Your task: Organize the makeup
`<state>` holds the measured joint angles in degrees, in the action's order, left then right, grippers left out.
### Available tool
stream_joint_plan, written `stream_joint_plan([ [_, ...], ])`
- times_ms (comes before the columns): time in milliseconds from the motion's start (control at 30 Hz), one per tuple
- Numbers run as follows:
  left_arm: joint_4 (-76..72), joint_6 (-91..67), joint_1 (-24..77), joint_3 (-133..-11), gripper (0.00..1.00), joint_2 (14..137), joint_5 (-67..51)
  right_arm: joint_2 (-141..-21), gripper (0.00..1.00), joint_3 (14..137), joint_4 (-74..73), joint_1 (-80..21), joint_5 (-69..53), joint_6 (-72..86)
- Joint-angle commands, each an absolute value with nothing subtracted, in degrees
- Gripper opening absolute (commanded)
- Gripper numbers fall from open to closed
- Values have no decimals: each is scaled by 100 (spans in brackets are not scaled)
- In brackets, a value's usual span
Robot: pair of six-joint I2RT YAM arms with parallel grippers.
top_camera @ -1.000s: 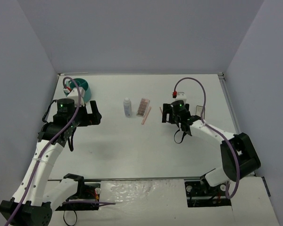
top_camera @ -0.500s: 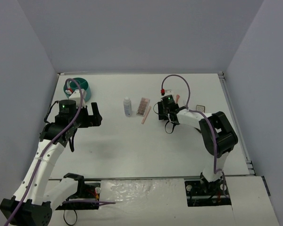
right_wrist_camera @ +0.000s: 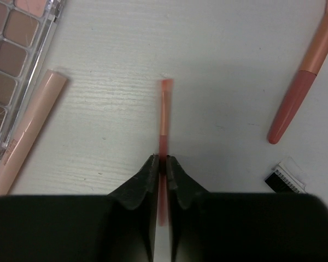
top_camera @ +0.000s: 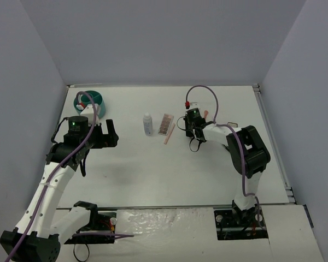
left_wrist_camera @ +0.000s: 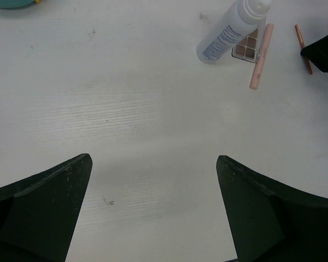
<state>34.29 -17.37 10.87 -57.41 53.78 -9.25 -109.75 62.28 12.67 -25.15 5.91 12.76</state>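
My right fingers (right_wrist_camera: 139, 188) pinch a thin pink pencil (right_wrist_camera: 163, 114); the brown-shaded palette (right_wrist_camera: 13, 60) lies flat on the table (right_wrist_camera: 218, 43) between a pale pink stick (right_wrist_camera: 27, 131) and the white bottle (top_camera: 147, 124)

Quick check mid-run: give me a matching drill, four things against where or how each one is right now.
1 white bottle
2 thin pink stick
3 teal tub
4 left gripper

a far left corner of the table
b open, holding nothing
c beside the palette
d pinched by the right gripper

Pairs: 1-c, 2-d, 3-a, 4-b
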Motion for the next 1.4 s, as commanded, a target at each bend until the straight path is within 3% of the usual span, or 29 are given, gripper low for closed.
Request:
stream_joint_plan([
  [0, 3031, -1810, 1072, -5862, 97, 5367, -1208, -10816, 0, 6179, 1350, -2505, 766, 1253],
  [333, 1989, -3180, 1216, -5861, 97, 5509, -2519, -8608, 0, 4892, 2516, -2948, 62, 980],
  [567, 1371, -3590, 2111, -6312, 97, 5994, -2230, -7445, 0, 4261, 3732, -4000, -541, 621],
  [800, 893, -3747, 2847, -6595, 96, 6310, -1695, -7121, 0, 4141, 4794, -4429, -1055, 677],
  [1067, 622, -3815, 3480, -6697, 81, 6695, -941, -7002, 0, 4077, 5335, -4545, -1389, 949],
  [1367, 335, -3978, 3746, -6715, 45, 6998, -574, -6870, 0, 3967, 5396, -4570, -1336, 964],
])
